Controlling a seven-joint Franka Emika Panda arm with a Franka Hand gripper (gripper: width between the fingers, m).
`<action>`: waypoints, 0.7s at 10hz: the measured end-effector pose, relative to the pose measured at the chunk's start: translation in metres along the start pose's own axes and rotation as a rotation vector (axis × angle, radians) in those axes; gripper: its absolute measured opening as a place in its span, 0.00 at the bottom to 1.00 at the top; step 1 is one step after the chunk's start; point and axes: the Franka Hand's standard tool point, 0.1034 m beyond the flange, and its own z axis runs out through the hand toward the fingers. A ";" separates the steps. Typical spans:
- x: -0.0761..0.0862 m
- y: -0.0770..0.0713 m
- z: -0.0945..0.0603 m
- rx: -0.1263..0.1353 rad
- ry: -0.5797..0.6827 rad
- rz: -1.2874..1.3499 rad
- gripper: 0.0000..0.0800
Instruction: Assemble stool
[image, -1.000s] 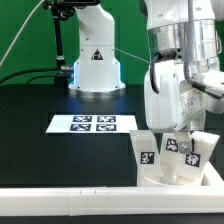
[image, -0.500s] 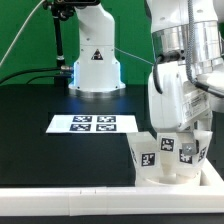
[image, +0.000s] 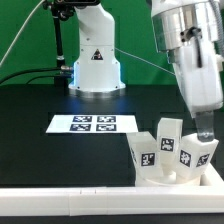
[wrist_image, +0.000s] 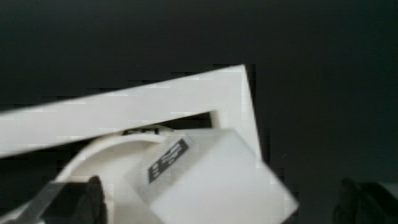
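Observation:
The stool (image: 168, 158) stands at the exterior view's lower right: a round white seat disc (image: 160, 176) with three blocky tagged legs upright in it. My gripper (image: 202, 128) hangs just above and to the right of the legs, open and holding nothing. In the wrist view a leg's white top (wrist_image: 217, 178) lies between the two dark fingers (wrist_image: 71, 200), with a gap on each side. The seat's curved rim (wrist_image: 111, 158) shows beside that leg.
The marker board (image: 93, 123) lies flat on the black table in the middle. A long white rail (image: 70, 196) runs along the front edge, and its corner (wrist_image: 178, 100) shows in the wrist view. The arm's white base (image: 97, 62) stands at the back.
The jaws have opened wider and let go of the right-hand leg. The arm has lifted up and away to the right, uncovering the three legs.

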 end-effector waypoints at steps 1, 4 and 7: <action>-0.003 0.001 0.000 0.009 0.005 -0.062 0.81; 0.001 0.001 0.001 0.006 0.011 -0.247 0.81; -0.002 0.003 0.004 -0.087 0.063 -0.926 0.81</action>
